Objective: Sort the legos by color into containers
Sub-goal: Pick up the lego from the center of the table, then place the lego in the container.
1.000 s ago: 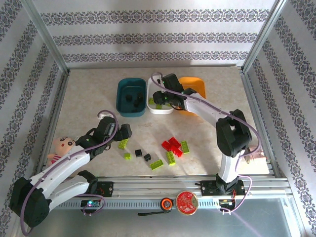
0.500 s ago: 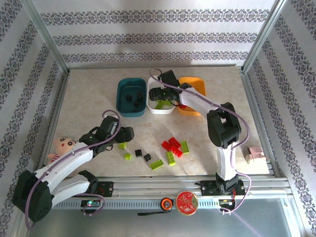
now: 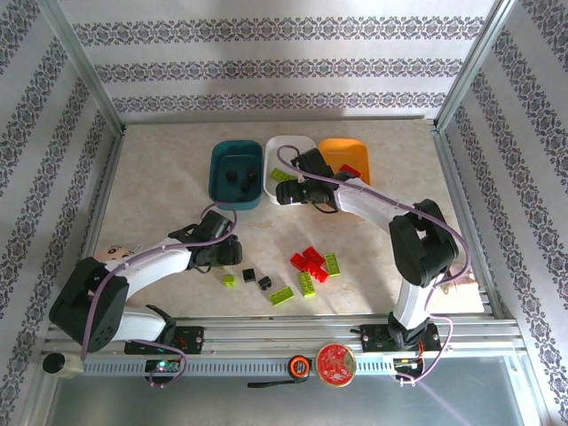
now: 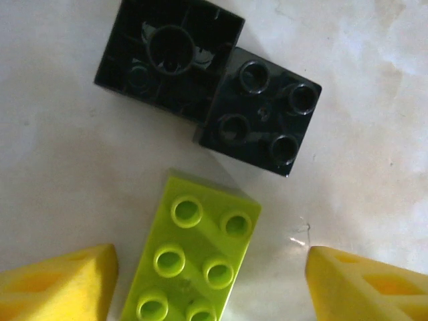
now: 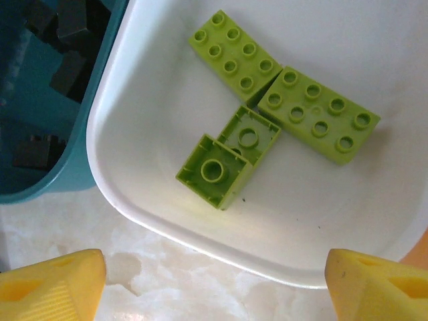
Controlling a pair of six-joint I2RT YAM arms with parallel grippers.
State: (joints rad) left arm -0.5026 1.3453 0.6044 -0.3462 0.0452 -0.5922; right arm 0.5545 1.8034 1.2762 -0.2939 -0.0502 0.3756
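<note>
The left gripper [image 4: 208, 286], fingers spread, straddles a lime brick [image 4: 194, 247] beside two black bricks [image 4: 257, 124]. The right gripper [image 5: 214, 281] hangs wide apart over the white tray [image 5: 150, 214].

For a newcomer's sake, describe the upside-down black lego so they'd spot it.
On the table, beyond the left gripper and a lime brick, two black legos touch. The wanted lego lies hollow side up; its neighbour shows four studs.

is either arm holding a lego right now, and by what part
Nothing is held. The left fingers straddle a lime green brick lying on the table without gripping it; the right fingers stand open over the white tray.
</note>
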